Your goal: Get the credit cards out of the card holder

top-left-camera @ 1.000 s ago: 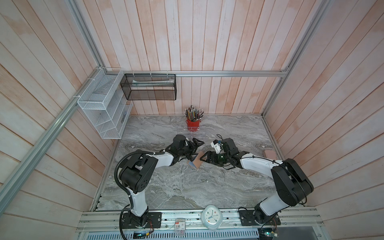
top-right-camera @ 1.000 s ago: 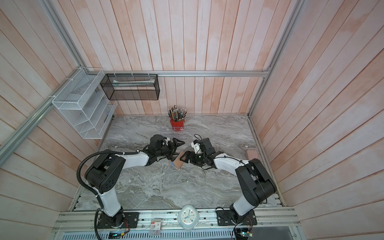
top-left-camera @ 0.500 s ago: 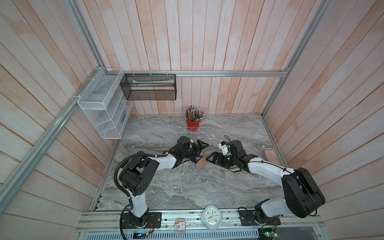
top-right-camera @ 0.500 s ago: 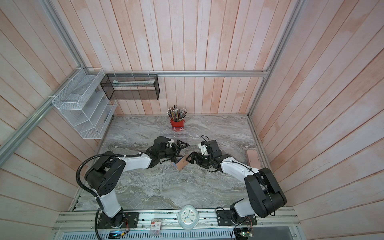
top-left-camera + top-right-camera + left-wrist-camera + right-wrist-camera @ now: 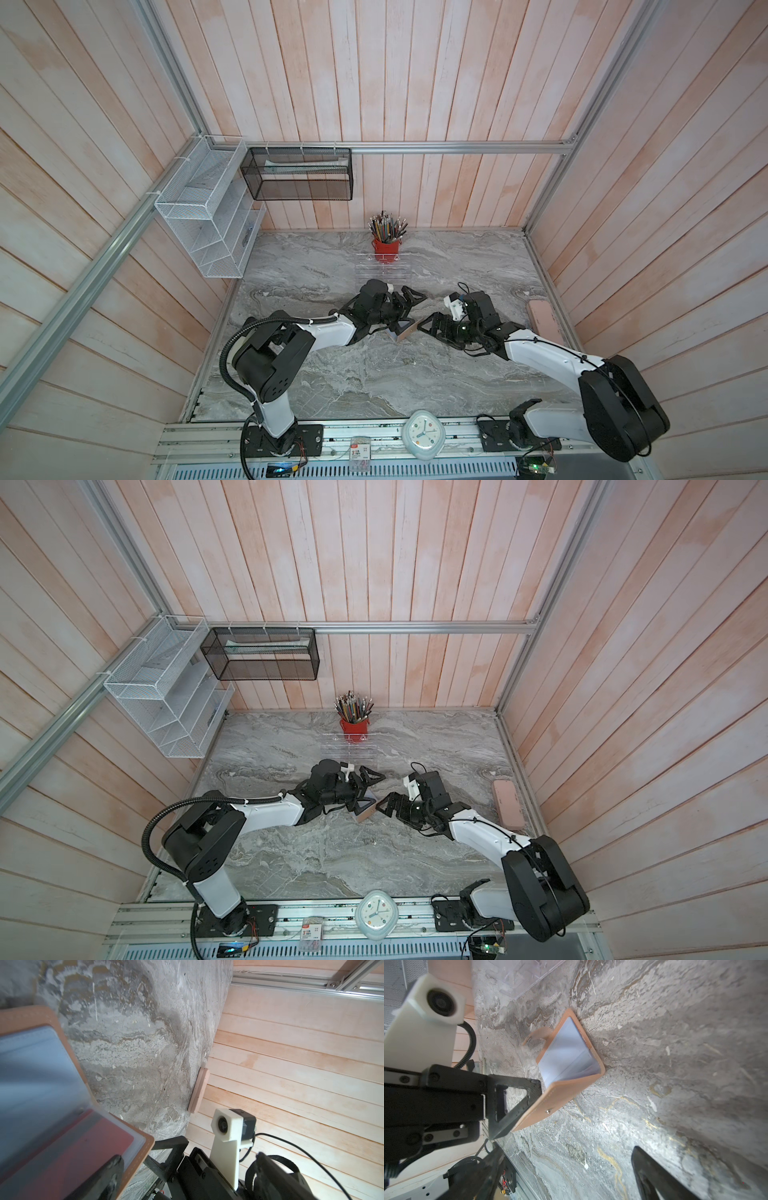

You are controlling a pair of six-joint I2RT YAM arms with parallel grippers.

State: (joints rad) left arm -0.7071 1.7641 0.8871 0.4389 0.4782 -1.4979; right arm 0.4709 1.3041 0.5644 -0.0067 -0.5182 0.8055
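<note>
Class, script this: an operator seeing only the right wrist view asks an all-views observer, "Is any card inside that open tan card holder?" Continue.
Observer: Yes. The left wrist view shows a red plastic card in a clear sleeve of the tan leather-like card holder.
Operator: What lies off to my right?
Observer: In both top views, a flat pink case by the grey marbled table's right edge.
Operator: And beyond the clear acrylic rack?
Observer: A red cup of pencils.

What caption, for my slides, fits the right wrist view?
Open card holder on the marble table, raised cover propped by a finger of the left claw.
</note>
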